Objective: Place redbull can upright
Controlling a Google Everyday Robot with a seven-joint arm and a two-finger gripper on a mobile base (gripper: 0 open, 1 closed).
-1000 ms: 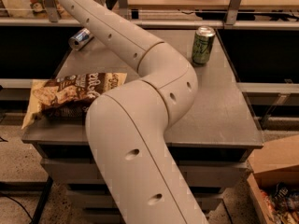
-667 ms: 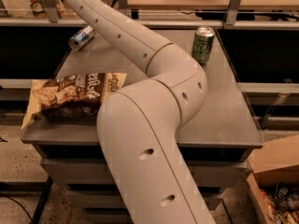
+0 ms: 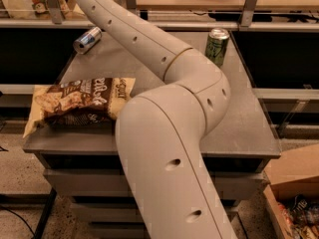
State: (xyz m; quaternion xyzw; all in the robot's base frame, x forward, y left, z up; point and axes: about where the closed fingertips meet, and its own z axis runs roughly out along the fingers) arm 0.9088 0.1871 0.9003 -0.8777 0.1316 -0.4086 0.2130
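Observation:
The redbull can (image 3: 87, 40), slim and silver-and-blue, lies on its side at the far left corner of the grey table (image 3: 249, 128), its shiny end facing front-left. My arm (image 3: 164, 108) rises from the bottom of the camera view, bends over the table's middle and stretches up-left past the can. The gripper is beyond the top edge of the view, above and to the right of the can, so nothing of it shows. Nothing touches the can.
A wider green can (image 3: 217, 46) stands upright at the far right of the table. A brown-and-yellow snack bag (image 3: 79, 101) lies flat at the front left. A shelf with rails runs behind the table. A cardboard box (image 3: 296, 193) sits on the floor, lower right.
The arm has swung to the right a little, with the redbull can still fully uncovered. The cans and the bag have not moved.

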